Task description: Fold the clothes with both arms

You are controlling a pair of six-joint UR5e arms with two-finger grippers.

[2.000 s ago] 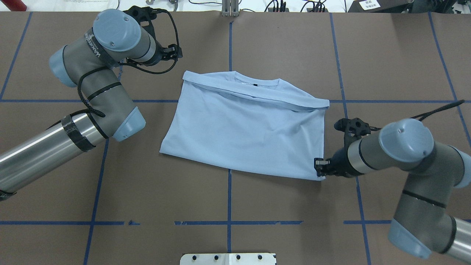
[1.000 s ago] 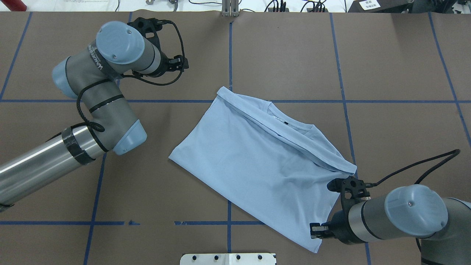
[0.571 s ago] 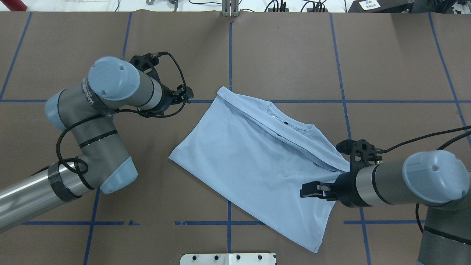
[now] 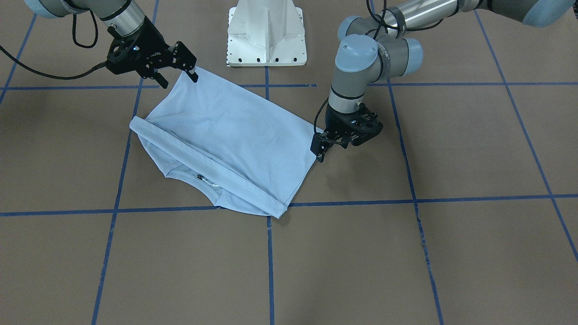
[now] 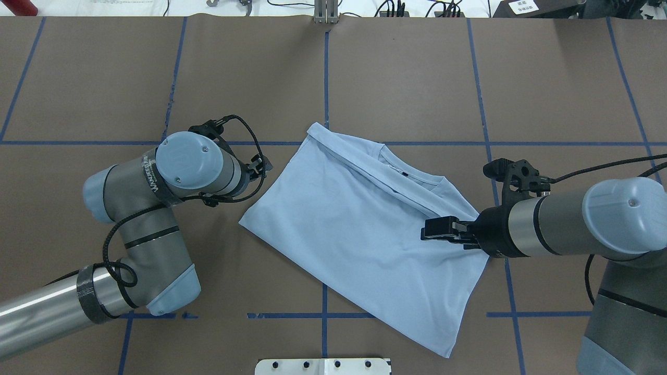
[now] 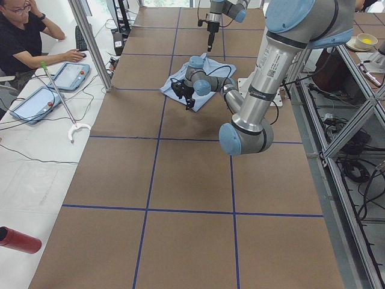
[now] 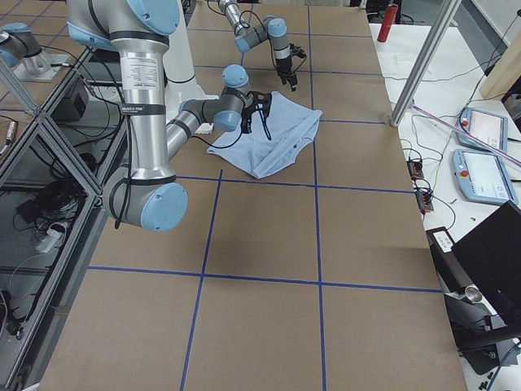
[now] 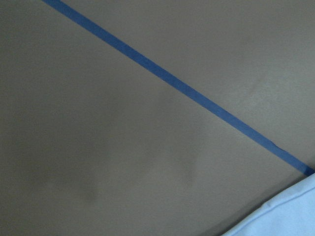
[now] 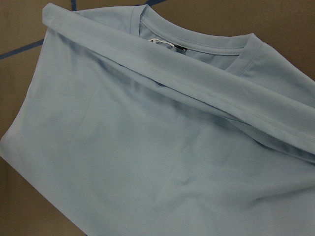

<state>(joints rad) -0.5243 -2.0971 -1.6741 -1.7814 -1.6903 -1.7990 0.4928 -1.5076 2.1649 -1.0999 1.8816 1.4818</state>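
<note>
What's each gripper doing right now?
Left gripper: looks open, empty, beside the shirt edge.
Right gripper: open, empty, over the shirt's corner.

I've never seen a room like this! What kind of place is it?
Probably a robot lab: a left arm and a right arm reach over a tape-gridded table, and a person sits beside control tablets.
</note>
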